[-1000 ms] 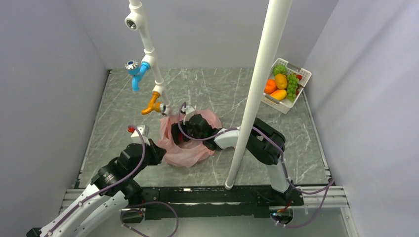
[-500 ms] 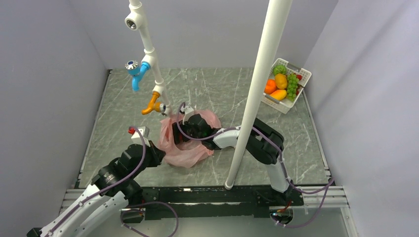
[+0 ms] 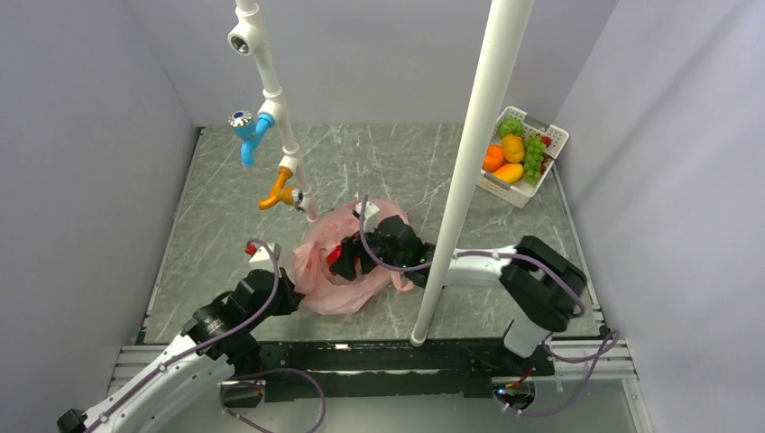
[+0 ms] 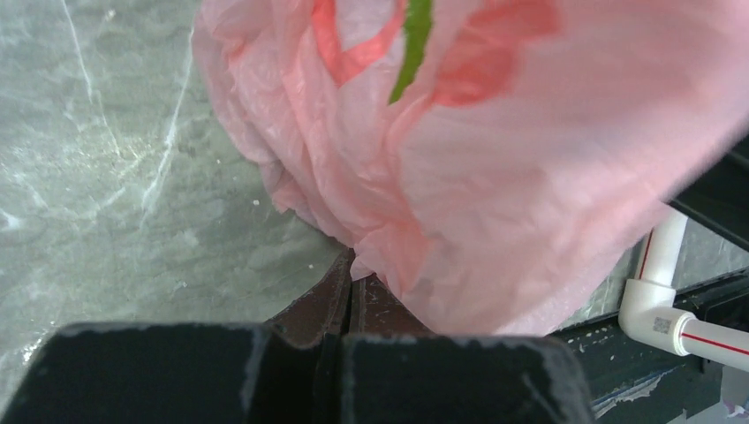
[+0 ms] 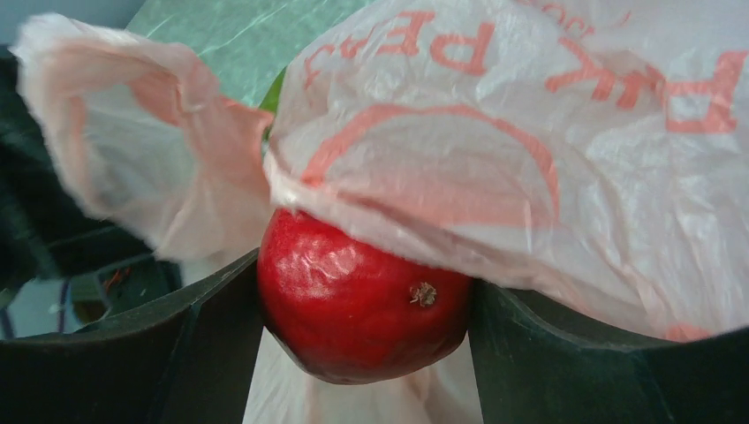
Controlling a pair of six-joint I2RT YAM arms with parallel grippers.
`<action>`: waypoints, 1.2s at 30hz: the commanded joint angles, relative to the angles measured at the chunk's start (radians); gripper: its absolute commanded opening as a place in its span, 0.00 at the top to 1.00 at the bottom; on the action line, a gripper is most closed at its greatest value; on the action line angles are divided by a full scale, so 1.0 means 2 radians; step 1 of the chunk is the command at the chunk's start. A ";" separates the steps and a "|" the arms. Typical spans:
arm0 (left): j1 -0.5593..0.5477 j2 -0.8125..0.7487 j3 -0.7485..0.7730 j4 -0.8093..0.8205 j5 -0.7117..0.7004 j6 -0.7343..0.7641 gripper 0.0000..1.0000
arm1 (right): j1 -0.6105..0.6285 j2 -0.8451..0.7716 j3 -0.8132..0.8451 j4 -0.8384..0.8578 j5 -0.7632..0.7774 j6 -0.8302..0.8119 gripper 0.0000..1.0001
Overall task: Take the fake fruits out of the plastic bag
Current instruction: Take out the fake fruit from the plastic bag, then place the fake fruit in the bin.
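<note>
Fake fruit (image 5: 362, 305), glossy, likely light and slippery, is sitting clamped across its middle in right gripper (image 5: 364, 340). Left gripper (image 4: 351, 296) is pinching thin plastic bag (image 4: 495, 177) just ahead.

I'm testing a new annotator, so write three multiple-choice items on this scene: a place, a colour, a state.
1. Where on the table does the white basket stand? A. far right corner B. near left corner C. centre
2. What colour is the fruit in the right gripper? A. green B. red C. yellow
3. How is the left gripper? A. wide open B. shut on a fruit C. shut on the plastic bag
1 A: the top view shows it far right. 2 B: the right wrist view shows red skin. 3 C: its fingers pinch the pink film.
</note>
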 commanded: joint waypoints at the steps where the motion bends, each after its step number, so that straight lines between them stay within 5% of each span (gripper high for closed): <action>1: -0.002 0.009 -0.010 0.034 0.018 -0.010 1.00 | 0.000 -0.087 -0.046 -0.017 -0.018 -0.010 0.86; 8: -0.003 0.025 -0.019 0.049 0.037 0.001 1.00 | -0.015 -0.224 -0.091 -0.080 0.025 -0.012 0.87; 18: -0.002 0.047 -0.006 0.081 0.048 0.004 1.00 | -0.091 -0.310 -0.080 -0.103 -0.116 0.014 0.92; 25: -0.002 0.069 0.019 0.090 0.049 0.012 1.00 | -0.112 -0.402 -0.006 -0.307 0.081 -0.067 0.96; 36: -0.002 0.072 0.062 0.102 0.055 0.043 1.00 | -0.297 -0.496 -0.058 -0.443 0.233 -0.008 1.00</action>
